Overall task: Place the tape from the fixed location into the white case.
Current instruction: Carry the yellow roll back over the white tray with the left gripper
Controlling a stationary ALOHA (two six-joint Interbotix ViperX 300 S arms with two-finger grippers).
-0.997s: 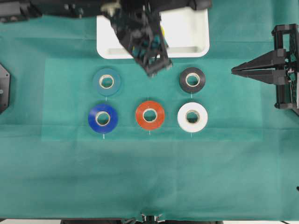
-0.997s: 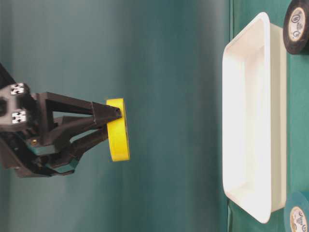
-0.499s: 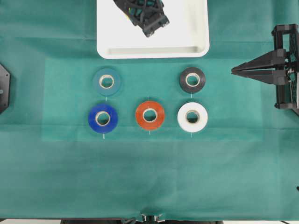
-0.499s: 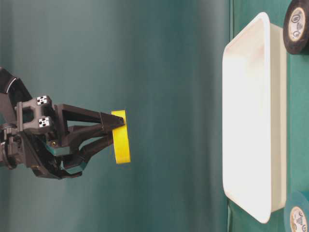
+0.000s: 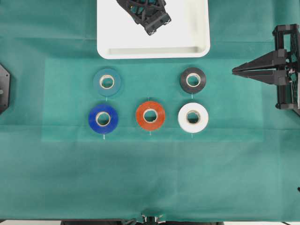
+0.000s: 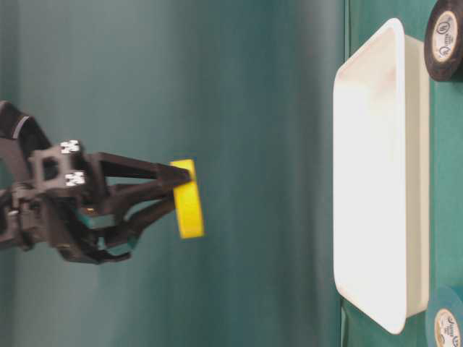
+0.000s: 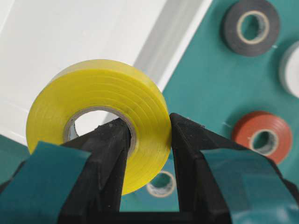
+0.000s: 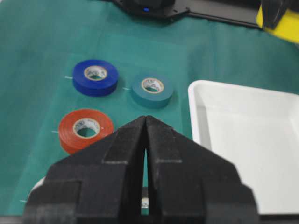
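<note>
Overhead: left gripper [image 5: 152, 21] hangs above the white case [image 5: 108, 42]; the roll it carries is hidden under the arm here. On the green tabletop [image 5: 150, 178] lie five other rolls: teal roll [image 5: 107, 82], black roll [image 5: 192, 80], blue roll [image 5: 103, 118], orange-red roll [image 5: 150, 115], white roll [image 5: 193, 117]. Right gripper [image 5: 236, 71] parked at the far right, fingers pressed together, holding nothing.

Table-level: yellow tape [image 6: 188, 209] held in the air, well apart from the case rim. Slight motion blur.

Left wrist: one finger [image 7: 110, 154] sits inside the cardboard core, the other outside, pinching the ring's wall. White case floor lies directly behind the roll.

Right wrist: closed fingers [image 8: 145, 154] in the foreground; a corner of the yellow roll shows at the top right, above the case.

Handling judgement: the roll looks light and stiff, with a rigid core and a smooth, somewhat slick vinyl face. A wall pinch through the core is a sound hold. Dropped from this height it may bounce or roll on edge; lowering it nearer the case floor before spreading the fingers seems wiser.
</note>
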